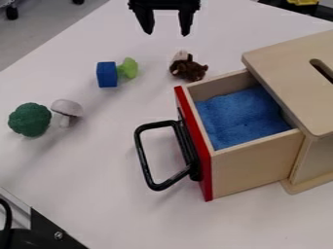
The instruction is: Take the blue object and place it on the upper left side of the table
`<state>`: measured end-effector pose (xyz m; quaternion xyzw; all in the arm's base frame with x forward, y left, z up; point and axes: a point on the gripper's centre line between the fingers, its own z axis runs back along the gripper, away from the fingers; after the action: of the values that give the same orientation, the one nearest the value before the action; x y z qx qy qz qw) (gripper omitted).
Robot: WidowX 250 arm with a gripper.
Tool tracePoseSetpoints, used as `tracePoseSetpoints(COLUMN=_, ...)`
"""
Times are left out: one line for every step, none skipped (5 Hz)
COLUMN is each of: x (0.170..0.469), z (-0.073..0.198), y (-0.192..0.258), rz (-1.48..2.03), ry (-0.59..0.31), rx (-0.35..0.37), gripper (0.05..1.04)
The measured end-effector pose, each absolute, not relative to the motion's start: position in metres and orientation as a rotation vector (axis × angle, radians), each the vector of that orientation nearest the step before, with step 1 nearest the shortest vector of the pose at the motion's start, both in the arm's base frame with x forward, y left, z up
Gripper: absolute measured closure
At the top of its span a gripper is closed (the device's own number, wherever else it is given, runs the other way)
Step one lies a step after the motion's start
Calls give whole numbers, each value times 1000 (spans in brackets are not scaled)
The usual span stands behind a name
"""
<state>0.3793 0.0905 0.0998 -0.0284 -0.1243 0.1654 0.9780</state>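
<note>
below the gripper [167,34], toward the view's left: one blue block [106,75], by a light-green piece [129,68] (tree-like, from where i stand). gripper: released, fingers apart, nothing between. farther below it, rightward: blue cloth [240,116] in an open wooden drawer [253,165].

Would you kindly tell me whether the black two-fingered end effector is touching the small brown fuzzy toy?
Apart. The camera view plainly shows white tabletop between the end effector and the brown toy below it.
</note>
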Motion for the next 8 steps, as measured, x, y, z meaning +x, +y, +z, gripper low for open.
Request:
tracePoseSetpoints(x=375, z=86, y=89, rz=335, ry=-211, rx=-61, gripper=84)
tracePoseSetpoints(x=362, z=75, y=106, rz=405, ry=-191, rx=-60, gripper=84)
tracePoseSetpoints(x=344, z=82, y=132, rz=500, ry=-222, rx=-6, gripper=84)
tracePoseSetpoints(x=330, z=85, y=135, rz=523, ry=-235, rx=5, gripper=83)
tracePoseSetpoints(x=313, z=82, y=151, rz=564, ry=-251, rx=26, gripper=84)
tracePoseSetpoints(x=306, z=76, y=161, rz=566, ry=-253, rx=66, gripper=84)
tracePoseSetpoints(x=306, z=69, y=168, rz=569, ry=-253, rx=93, gripper=84)
tracePoseSetpoints(x=308, z=53, y=173, rz=570, ry=-224, rx=113, gripper=84)
